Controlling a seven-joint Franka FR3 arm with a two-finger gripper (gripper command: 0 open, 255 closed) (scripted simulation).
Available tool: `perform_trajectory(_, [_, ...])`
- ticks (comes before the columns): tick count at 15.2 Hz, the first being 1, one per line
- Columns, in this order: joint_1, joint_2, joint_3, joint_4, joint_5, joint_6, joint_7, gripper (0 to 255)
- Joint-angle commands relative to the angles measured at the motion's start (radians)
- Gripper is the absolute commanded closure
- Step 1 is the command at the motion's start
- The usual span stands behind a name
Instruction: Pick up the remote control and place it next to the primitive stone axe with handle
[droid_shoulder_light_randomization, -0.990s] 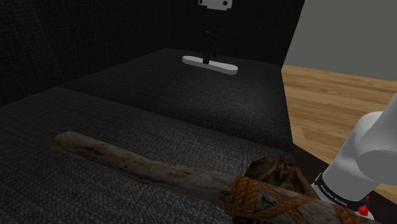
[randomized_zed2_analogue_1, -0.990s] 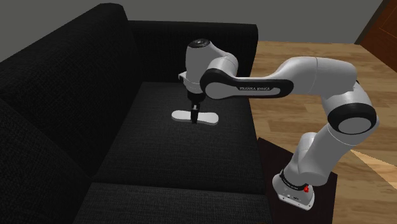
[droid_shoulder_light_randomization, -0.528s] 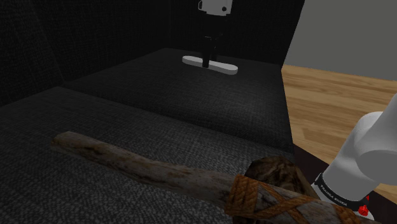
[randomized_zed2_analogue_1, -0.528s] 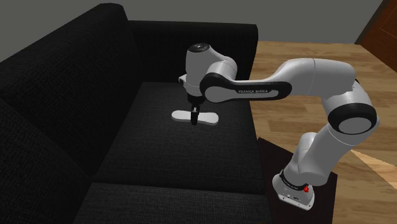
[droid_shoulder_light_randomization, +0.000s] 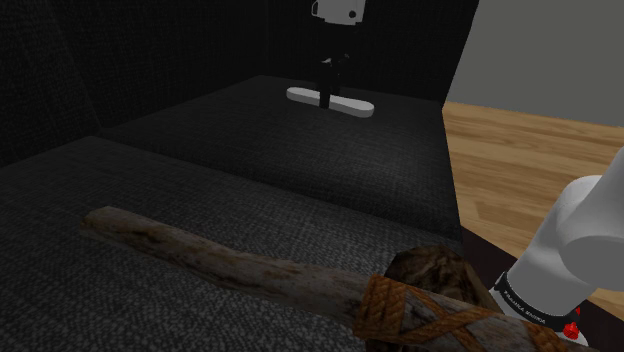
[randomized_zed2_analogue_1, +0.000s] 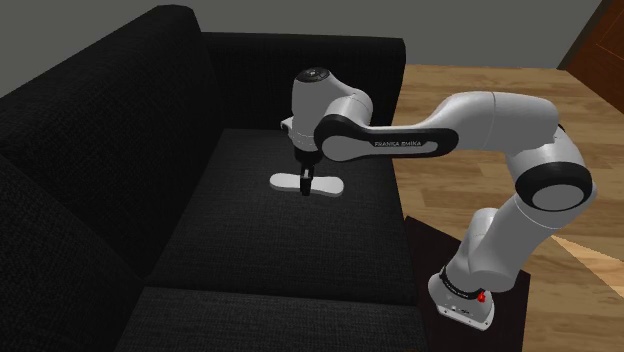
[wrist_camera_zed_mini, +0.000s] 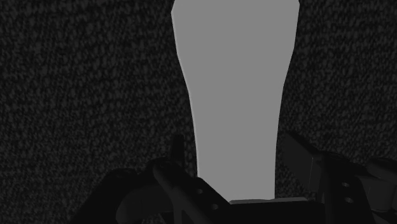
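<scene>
Remote control (wrist_camera_zed_mini: 238, 83): pale grey slab, flat on the far seat cushion of the black sofa (randomized_zed2_analogue_1: 250, 240). In the shoulder view it sits at 12 o'clock. It has not left the fabric.

Stone axe (droid_shoulder_light_randomization: 300, 285): on the near cushion, at 5 to 6 o'clock in the shoulder view. Its wooden handle runs out toward 9 o'clock and the stone head is lashed on with brown cord. It is well apart from the remote, with a cushion seam between them.

Arm (randomized_zed2_analogue_1: 440, 125) reaches out level over the seat, wrist turned straight down. That suits a thin object lying flat: come from above and pinch across the narrow width.

Gripper (randomized_zed2_analogue_1: 304, 186): down on the remote's middle, straddling it crosswise. In the wrist view the jaws are still open, with a gap between the fingers and the remote's long edges. Black on black fabric makes the contact line hard to see, so I judge it not yet clamped, not certain.

Judgement: grasp not yet made, lift not yet begun. The carry runs toward the axe at 6 o'clock.
</scene>
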Motion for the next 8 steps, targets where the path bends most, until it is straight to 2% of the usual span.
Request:
perform_trajectory(1, [0.0, 0.0, 0.0, 0.0, 0.0, 0.0, 0.0, 255])
perform_trajectory(4, [0.0, 0.0, 0.0, 0.0, 0.0, 0.0, 0.0, 255])
perform_trajectory(8, [0.0, 0.008, 0.0, 0.063, -0.001, -0.055, 0.001, 255])
